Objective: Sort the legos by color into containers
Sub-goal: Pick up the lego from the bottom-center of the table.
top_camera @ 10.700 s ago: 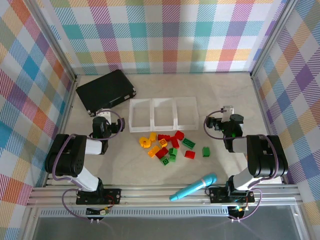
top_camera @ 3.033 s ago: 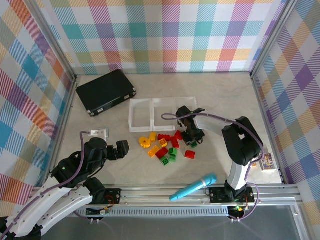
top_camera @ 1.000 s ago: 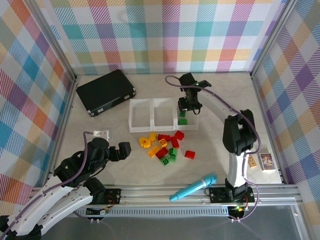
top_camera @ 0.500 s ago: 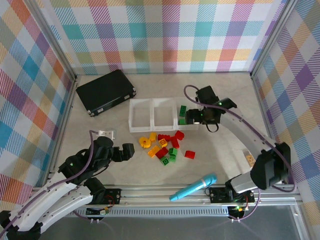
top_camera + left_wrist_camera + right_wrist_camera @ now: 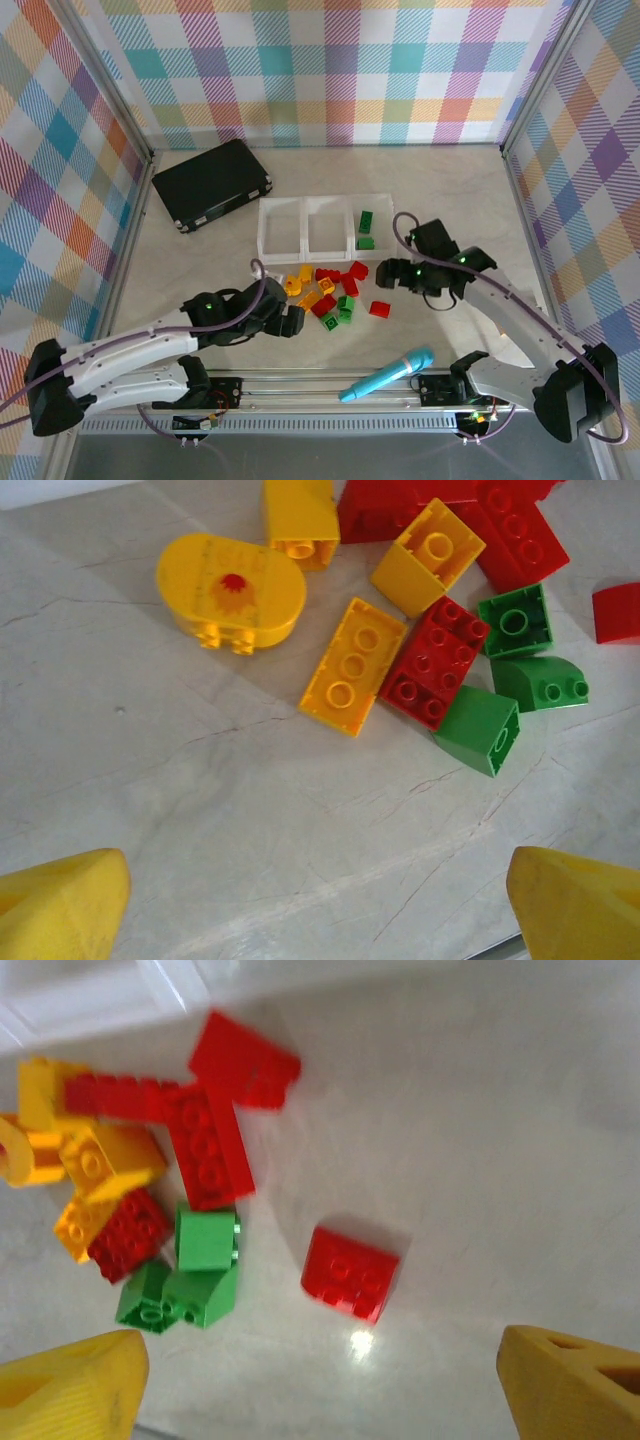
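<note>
Top external view: both arms have come to the legos (image 5: 325,292), mid-tabletop (image 5: 200,250).
The right gripper (image 5: 386,274) has left the containers (image 5: 305,201); two green bricks (image 5: 365,228) lie in the right-hand tray. The left gripper (image 5: 288,320) has swung to the pile's near-left side, between checked cloth walls (image 5: 330,70). Left wrist view: jaws wide, empty, over pale veined stone. Right wrist view: jaws wide, empty; a red brick (image 5: 350,1272) lies apart from the pile.

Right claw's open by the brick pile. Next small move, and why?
Probably move the right claw left, past the lone red brick, to the green bricks in the pile. The claw is open and empty. Two green bricks already lie in the right-hand tray, so the green ones still in the pile look like the next to sort.
</note>
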Controlling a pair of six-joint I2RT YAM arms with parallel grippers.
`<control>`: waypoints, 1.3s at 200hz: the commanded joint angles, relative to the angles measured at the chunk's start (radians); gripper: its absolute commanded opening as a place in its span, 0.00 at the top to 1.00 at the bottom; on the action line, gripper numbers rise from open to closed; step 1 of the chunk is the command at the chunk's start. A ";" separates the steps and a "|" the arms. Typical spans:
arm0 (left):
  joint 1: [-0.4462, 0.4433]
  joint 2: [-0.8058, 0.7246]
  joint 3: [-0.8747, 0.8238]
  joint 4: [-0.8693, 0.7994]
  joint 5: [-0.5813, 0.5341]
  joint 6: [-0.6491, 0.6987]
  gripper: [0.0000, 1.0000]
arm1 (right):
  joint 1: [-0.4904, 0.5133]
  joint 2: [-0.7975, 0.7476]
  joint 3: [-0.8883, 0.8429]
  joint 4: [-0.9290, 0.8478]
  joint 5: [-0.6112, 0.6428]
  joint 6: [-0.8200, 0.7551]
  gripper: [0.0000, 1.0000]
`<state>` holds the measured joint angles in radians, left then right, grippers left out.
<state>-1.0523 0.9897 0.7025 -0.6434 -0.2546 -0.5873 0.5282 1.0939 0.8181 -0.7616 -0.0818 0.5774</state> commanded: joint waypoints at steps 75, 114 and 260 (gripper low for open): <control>-0.019 -0.081 -0.051 0.082 -0.047 0.016 0.00 | 0.423 0.189 0.042 0.030 0.199 0.480 0.08; -0.018 -0.168 -0.061 0.060 -0.090 0.051 0.00 | 0.487 0.317 0.125 -0.006 0.271 0.536 0.06; -0.018 -0.498 -0.142 -0.084 -0.203 0.067 0.00 | 0.536 0.605 0.303 0.044 0.344 0.584 0.38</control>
<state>-1.0664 0.4942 0.5762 -0.7063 -0.4297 -0.5335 1.0554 1.6779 1.0966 -0.7071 0.2440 1.1664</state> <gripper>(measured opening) 0.996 0.668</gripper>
